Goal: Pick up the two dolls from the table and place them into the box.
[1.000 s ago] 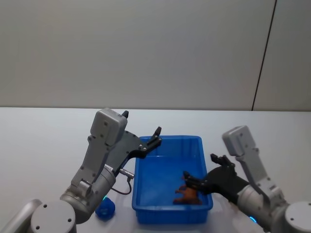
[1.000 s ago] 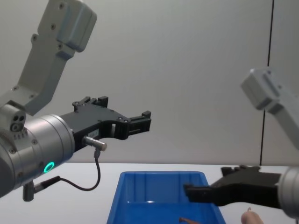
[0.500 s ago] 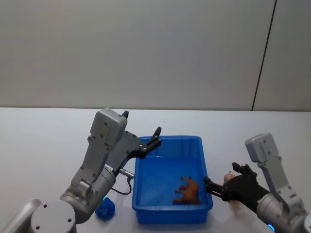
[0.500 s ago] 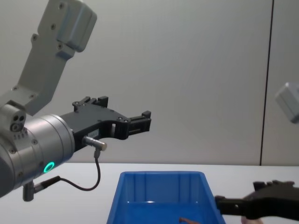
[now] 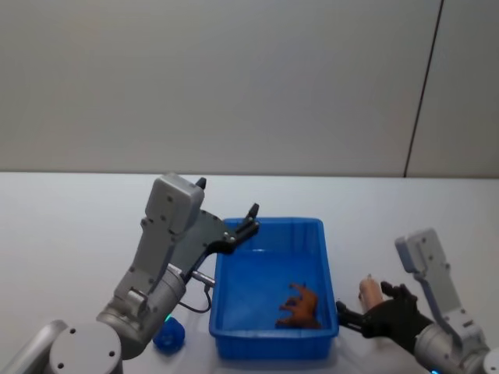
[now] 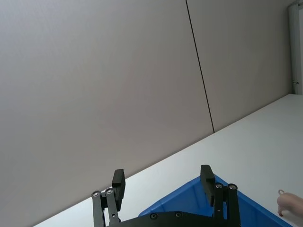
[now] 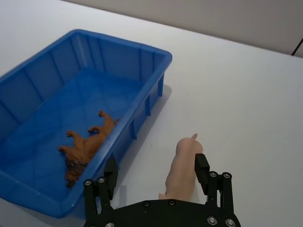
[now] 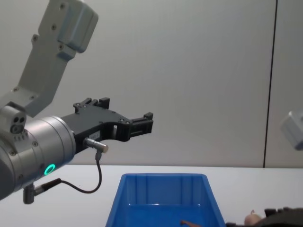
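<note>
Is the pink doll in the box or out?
Out. The pink doll lies on the table beside the box, between the fingers of the open right claw.

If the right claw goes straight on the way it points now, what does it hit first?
Most likely the pink doll, lying on the table just ahead, partly between the fingers of the open right claw.
</note>
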`<act>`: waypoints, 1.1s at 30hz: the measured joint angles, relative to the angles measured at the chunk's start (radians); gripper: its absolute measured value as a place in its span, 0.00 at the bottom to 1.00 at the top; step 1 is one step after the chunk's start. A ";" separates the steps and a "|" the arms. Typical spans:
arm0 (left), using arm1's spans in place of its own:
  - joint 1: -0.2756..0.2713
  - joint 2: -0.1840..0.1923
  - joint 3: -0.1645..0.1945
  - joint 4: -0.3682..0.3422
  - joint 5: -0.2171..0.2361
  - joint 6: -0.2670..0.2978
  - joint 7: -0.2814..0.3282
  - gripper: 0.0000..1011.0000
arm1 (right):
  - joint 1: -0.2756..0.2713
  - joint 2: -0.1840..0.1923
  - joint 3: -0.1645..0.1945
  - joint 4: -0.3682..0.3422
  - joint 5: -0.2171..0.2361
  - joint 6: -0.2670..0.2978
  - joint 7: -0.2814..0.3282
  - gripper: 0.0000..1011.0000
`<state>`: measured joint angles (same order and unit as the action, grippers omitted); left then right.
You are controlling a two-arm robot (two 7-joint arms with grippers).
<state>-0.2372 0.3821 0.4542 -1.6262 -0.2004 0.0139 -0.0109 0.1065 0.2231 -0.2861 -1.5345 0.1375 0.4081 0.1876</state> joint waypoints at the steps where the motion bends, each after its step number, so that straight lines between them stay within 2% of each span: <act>1: 0.000 0.000 0.000 0.000 0.000 0.000 0.000 0.99 | 0.000 0.000 0.000 0.000 0.000 0.000 0.000 0.99; 21: 0.000 0.000 0.000 0.000 0.000 0.000 0.000 0.99 | 0.045 -0.036 -0.010 0.115 -0.022 0.004 -0.030 0.99; 23: 0.000 0.000 0.000 0.000 0.000 0.000 0.000 0.99 | 0.046 -0.037 -0.009 0.119 -0.023 0.003 -0.035 0.97; 33: 0.000 0.000 0.000 0.000 0.000 0.000 0.000 0.99 | 0.051 -0.039 -0.002 0.132 -0.025 -0.016 -0.066 0.72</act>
<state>-0.2372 0.3821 0.4542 -1.6262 -0.2003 0.0138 -0.0109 0.1571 0.1842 -0.2877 -1.4020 0.1123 0.3925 0.1215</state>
